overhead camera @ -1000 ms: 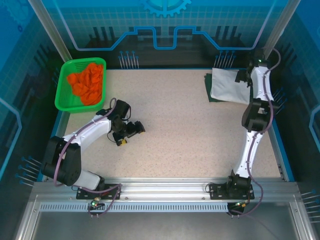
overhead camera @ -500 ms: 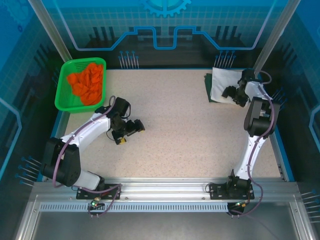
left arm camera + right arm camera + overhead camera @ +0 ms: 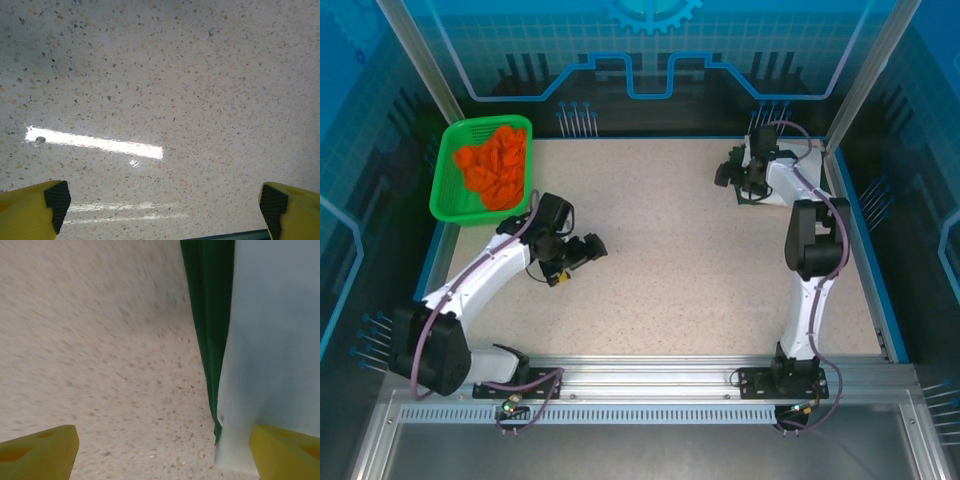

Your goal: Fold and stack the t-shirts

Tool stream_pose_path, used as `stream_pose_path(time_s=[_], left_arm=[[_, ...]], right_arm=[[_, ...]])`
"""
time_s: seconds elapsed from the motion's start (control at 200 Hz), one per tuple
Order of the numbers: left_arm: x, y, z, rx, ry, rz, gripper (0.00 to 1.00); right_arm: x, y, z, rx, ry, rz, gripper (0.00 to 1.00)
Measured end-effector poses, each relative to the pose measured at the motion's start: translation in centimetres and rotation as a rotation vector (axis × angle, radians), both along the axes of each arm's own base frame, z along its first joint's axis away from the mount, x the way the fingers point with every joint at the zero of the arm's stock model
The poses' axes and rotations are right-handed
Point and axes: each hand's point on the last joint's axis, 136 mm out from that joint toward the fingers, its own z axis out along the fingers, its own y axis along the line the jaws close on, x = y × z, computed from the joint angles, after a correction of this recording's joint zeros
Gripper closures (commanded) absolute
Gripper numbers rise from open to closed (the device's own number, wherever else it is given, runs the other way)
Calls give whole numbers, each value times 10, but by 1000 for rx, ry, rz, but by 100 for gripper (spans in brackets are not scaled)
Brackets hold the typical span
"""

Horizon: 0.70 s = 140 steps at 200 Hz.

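White t-shirt (image 3: 275, 340) is lying smooth & flat on top of the dark green t-shirt (image 3: 210, 315), w/ a green strip peeking out along its left edge, near the table's (image 3: 660, 240) far-right corner. Right gripper (image 3: 160, 455) is hovering low at the stack's edge, fingers spread wide. Left gripper (image 3: 160, 212) is hanging over bare tabletop, fingers apart.

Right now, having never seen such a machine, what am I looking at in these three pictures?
Two robot arms are bolted to a speckled table. One picture looks down from above; the others come from a camera on each wrist. The left gripper is open over bare table. The right gripper is open beside a white t-shirt, a dark green t-shirt showing along its edge. A green basket holds orange cloth. Nothing is held.
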Motion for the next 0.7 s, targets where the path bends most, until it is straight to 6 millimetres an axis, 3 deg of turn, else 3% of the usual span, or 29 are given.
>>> stream_pose_path(time_s=[0.09,0.19,0.255,0.355,0.455,0.545,0.615,0.7], left_arm=[[-2,1,8,-7,-28,7,1],[-5,5,15,-1,-46,19,1],[-6,8,16,15,-51,28,1],[-2,16,23,58,-68,51,1],[14,27,44,111,-160,93,1],[27,43,72,163,-310,148,1],[36,57,98,206,-459,193,1],[45,77,126,273,-649,246,1]], right_arm=[[-7,-8,-31,-5,75,-14,11],[-7,-8,-16,0,52,-14,8],[-7,-8,4,-4,17,-10,1],[-11,-7,52,-9,-81,6,0],[-23,-5,110,-4,-237,14,0],[-48,-6,154,-1,-388,11,0],[-68,-8,170,-2,-477,0,0],[-87,-13,167,-31,-527,-27,0]])
